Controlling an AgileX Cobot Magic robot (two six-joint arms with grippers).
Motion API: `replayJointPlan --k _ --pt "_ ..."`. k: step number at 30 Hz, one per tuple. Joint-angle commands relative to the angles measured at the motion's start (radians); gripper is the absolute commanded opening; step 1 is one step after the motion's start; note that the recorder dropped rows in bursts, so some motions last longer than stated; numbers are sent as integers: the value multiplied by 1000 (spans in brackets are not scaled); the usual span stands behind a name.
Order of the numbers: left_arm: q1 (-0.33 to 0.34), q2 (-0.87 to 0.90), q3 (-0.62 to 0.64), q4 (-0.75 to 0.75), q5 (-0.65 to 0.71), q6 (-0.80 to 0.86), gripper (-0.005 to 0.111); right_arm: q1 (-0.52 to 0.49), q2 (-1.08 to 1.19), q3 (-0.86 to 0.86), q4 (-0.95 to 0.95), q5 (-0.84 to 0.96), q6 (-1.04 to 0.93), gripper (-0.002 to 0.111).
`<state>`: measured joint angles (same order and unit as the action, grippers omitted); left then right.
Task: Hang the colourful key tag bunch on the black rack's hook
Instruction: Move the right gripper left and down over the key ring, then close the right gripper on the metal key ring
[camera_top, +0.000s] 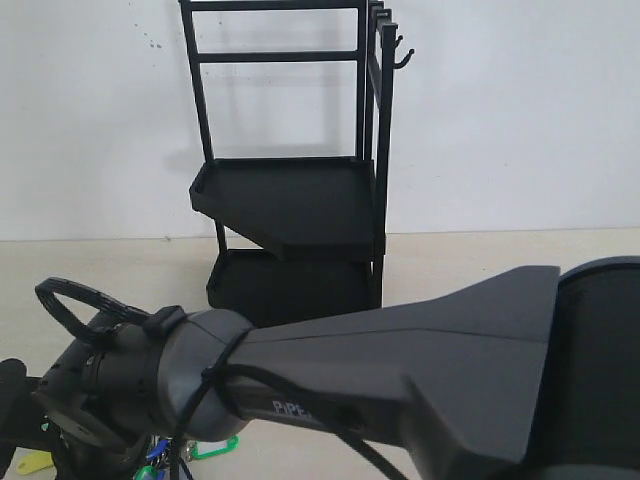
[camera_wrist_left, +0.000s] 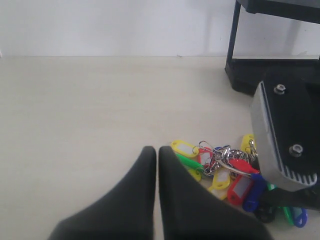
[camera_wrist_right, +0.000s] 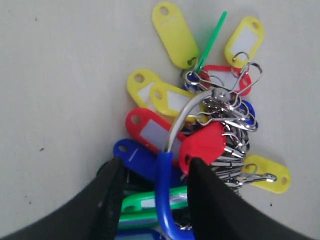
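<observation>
The colourful key tag bunch (camera_wrist_right: 200, 115) lies flat on the pale table, its yellow, red, green and blue tags fanned round the metal rings. My right gripper (camera_wrist_right: 156, 167) is open and low over it, and the blue loop (camera_wrist_right: 163, 190) runs between its two fingers. In the left wrist view the bunch (camera_wrist_left: 225, 172) sits just beside my left gripper (camera_wrist_left: 156, 151), which is shut and holds nothing. The black rack (camera_top: 290, 200) stands at the back, with the hook (camera_top: 403, 55) jutting from the top of its right upright. Only a few tags (camera_top: 215, 448) show under the right arm (camera_top: 400, 380).
The rack's lower tray and a leg (camera_wrist_left: 270, 75) stand close behind the bunch. My right arm crosses the whole front of the exterior view and hides the table beneath it. A white wall backs the scene.
</observation>
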<state>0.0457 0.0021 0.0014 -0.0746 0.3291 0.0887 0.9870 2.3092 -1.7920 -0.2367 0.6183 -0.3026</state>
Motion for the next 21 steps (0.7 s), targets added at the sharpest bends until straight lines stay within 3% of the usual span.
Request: replayJointPlan --k 1,21 --pt "4 -2 -1 -7 -16 -10 4 -1 5 -16 -64 -48 72 40" --pt "4 -2 -1 -7 -16 -10 4 -13 5 -16 -83 -84 89 40"
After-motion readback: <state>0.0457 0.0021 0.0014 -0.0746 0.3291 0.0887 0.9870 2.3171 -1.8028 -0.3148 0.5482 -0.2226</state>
